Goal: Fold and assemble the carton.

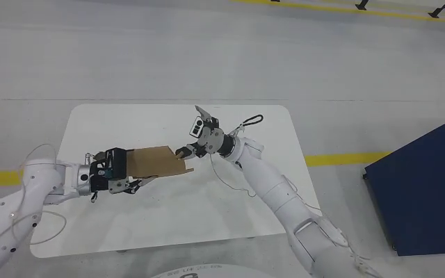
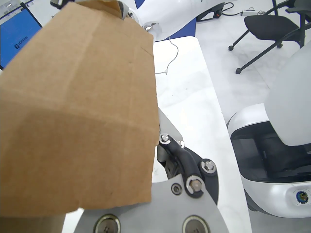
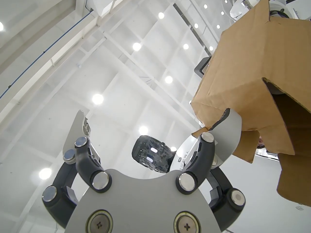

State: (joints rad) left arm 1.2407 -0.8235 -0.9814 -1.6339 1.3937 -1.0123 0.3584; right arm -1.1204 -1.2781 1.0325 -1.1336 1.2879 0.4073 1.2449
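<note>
A brown cardboard carton (image 1: pixel 156 162) is held above the white table (image 1: pixel 208 215), left of its middle. My left gripper (image 1: pixel 133 175) is shut on the carton's left end. In the left wrist view the carton (image 2: pixel 77 103) hides most of that gripper, and one finger (image 2: pixel 170 128) shows along its edge. My right gripper (image 1: pixel 195 132) stands open at the carton's right end, its jaws spread wide. One of its fingers (image 3: pixel 229 122) touches a torn corner flap of the carton (image 3: pixel 243 73); the other finger (image 3: pixel 77 127) is in free air.
A thin white cable (image 1: pixel 229 181) trails over the table under the right arm. A dark blue cabinet (image 1: pixel 417 187) stands on the floor to the right. A black office chair (image 2: pixel 274 25) is beyond the table's edge.
</note>
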